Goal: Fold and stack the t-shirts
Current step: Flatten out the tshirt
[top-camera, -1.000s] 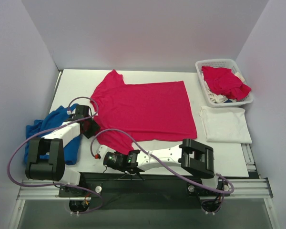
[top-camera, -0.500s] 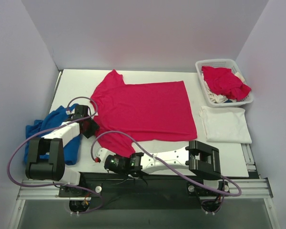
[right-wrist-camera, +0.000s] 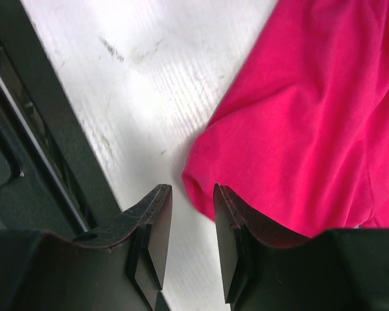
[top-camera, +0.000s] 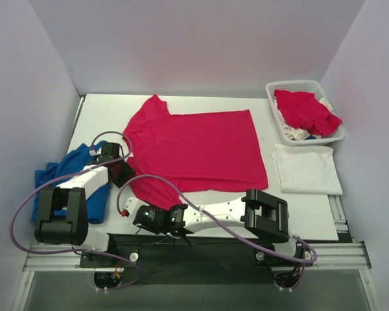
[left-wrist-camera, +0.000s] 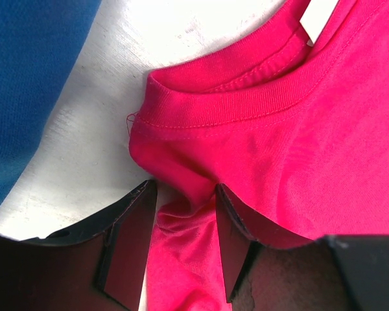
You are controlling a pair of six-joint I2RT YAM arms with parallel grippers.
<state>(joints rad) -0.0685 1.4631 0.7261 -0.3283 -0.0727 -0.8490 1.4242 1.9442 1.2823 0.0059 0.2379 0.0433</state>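
Movement over the last second belongs to the right arm alone: its right gripper (right-wrist-camera: 191, 188) has swung a little toward 9 o'clock and now sits at the near sleeve of the bright pinkish-red soft cloth t-shirt (top-camera: 201, 149), with the sleeve's rounded edge at the mouth of a narrow finger gap; whether cloth is pinched there I cannot tell. The left gripper (left-wrist-camera: 184, 188) has not shifted and is closed down on a bunched fold of shoulder beside the ribbed collar. Judging from this, both arms are nearly set to lift and fold the collar end. The shirt lies flat at the centre of the white table (top-camera: 104, 110), long axis running 9 to 3 o'clock, collar toward 9, hem toward 3, sleeves at 12 and 6. A folded white cloth t-shirt (top-camera: 306, 168) waits at 3 o'clock, just near of the white plastic lattice basket (top-camera: 292, 83), and the stack would likely go there
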